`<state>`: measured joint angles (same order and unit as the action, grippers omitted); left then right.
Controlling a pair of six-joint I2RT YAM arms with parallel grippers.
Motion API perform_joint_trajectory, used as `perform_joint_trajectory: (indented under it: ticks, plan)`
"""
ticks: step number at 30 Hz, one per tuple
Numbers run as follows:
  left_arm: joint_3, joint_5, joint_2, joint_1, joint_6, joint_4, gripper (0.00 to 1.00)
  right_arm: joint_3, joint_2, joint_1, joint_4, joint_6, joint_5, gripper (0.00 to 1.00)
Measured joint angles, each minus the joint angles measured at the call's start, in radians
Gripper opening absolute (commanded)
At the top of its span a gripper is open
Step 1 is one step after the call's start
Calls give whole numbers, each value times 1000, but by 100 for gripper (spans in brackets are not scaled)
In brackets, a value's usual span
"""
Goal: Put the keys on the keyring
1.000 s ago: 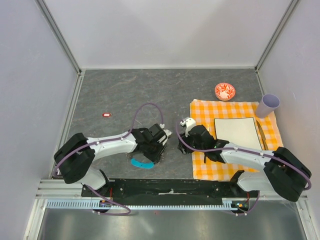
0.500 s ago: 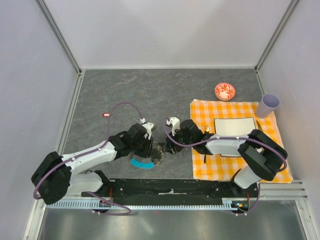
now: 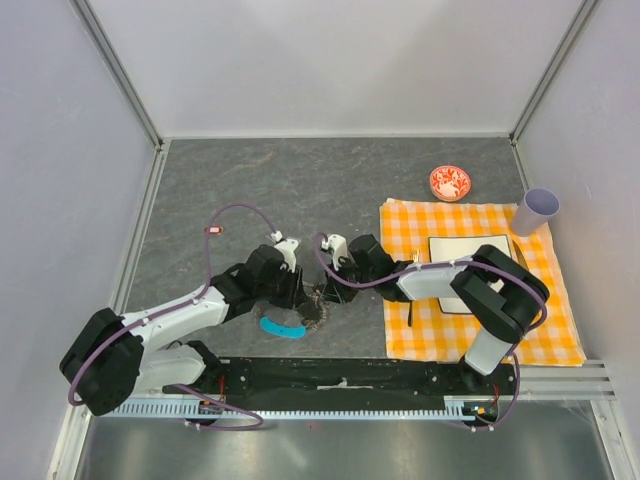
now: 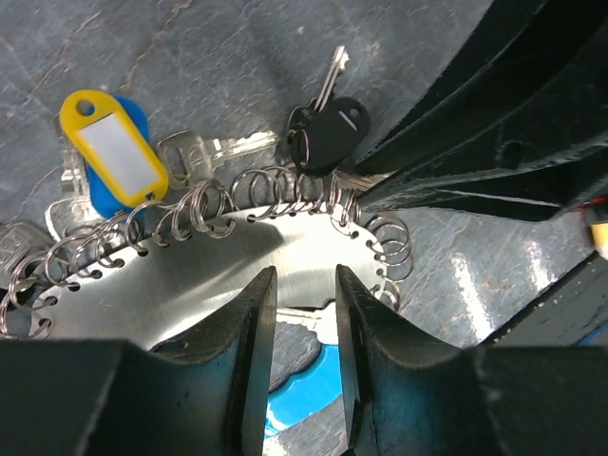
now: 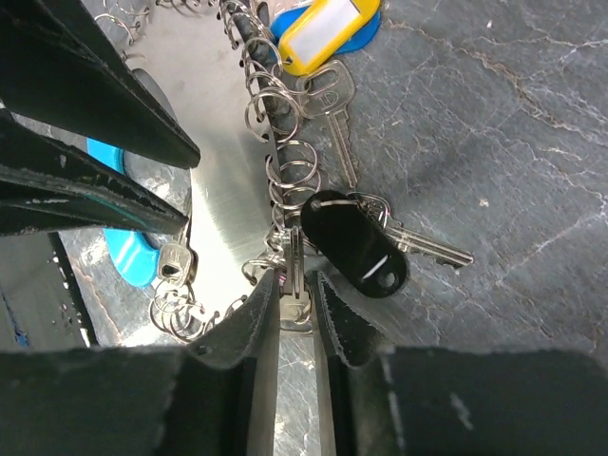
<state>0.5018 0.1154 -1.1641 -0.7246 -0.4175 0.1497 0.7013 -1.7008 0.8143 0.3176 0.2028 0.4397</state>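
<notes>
The keyring (image 4: 190, 275) is a shiny metal disc edged with many small split rings, with a cyan strap piece (image 4: 299, 399) at its near side; it lies on the grey table (image 3: 316, 300). A key with a black tag (image 4: 328, 133) and a key with a yellow-and-blue tag (image 4: 109, 152) hang on its rings. My left gripper (image 4: 299, 313) stands over the disc's edge, jaws a little apart with nothing between them. My right gripper (image 5: 296, 304) is closed on a silver key (image 5: 296, 271) held edge-on at the disc's rim, beside the black-tag key (image 5: 356, 247).
An orange checked cloth (image 3: 500, 330) lies at the right with a white plate (image 3: 470, 255) and cutlery on it. A red-and-white bowl (image 3: 449, 183) and a lilac cup (image 3: 537, 210) stand behind it. A small red tag (image 3: 213, 229) lies at the left.
My right gripper has moved left from the cloth's edge to the keyring. My left gripper has shifted left and back, so the ring now shows between the two grippers.
</notes>
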Motion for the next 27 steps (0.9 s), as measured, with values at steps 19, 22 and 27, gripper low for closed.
perform_joint_trajectory:
  ticks: [19, 22, 27]
  plan:
    - [-2, 183, -98, 1, 26, -161, 39, -15, 132, -26, -95, 4, -60, 8]
    - [0, 184, -118, 1, 30, -172, 39, -22, 134, -30, -103, 4, -84, 15]
    - [6, 179, -159, 1, 29, -188, 39, -55, 134, -69, -118, 18, -123, 25]
